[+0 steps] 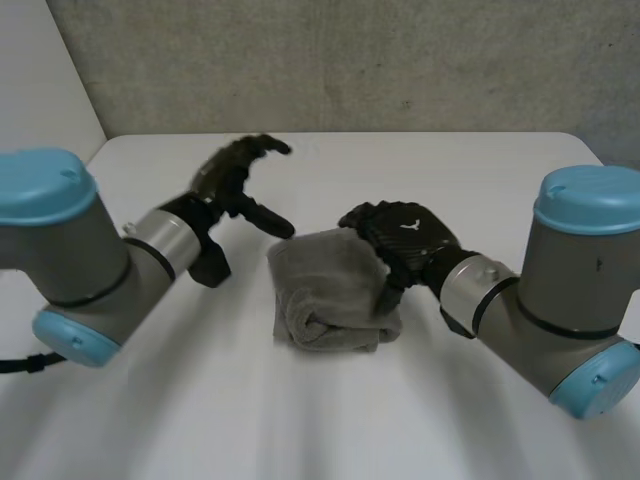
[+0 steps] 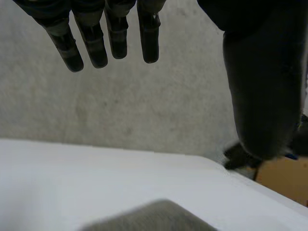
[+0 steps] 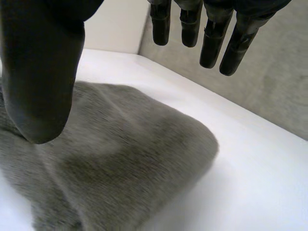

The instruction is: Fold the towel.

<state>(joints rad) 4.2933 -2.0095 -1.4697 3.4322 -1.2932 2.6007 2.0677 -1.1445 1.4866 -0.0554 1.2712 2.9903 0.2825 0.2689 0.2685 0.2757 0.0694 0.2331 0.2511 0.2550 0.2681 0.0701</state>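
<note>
- The folded grey towel (image 1: 325, 295) lies in a thick bundle between the two hands. Its right edge is under the right hand (image 1: 410, 235), and it lies just below and clear of the left hand (image 1: 232, 172).
- It rests mid-way on the white table (image 1: 450, 170), with a grey speckled wall (image 1: 350, 60) behind.
- Left hand: the fingers (image 2: 149, 33) are straight and spread, the thumb is out, and it is raised off the table holding nothing.
- Right hand: the fingers (image 3: 211, 43) are straight and the thumb (image 3: 38, 72) is wide apart. The palm is over the towel (image 3: 125, 168), gripping nothing. Whether the thumb touches the cloth, I cannot tell.
</note>
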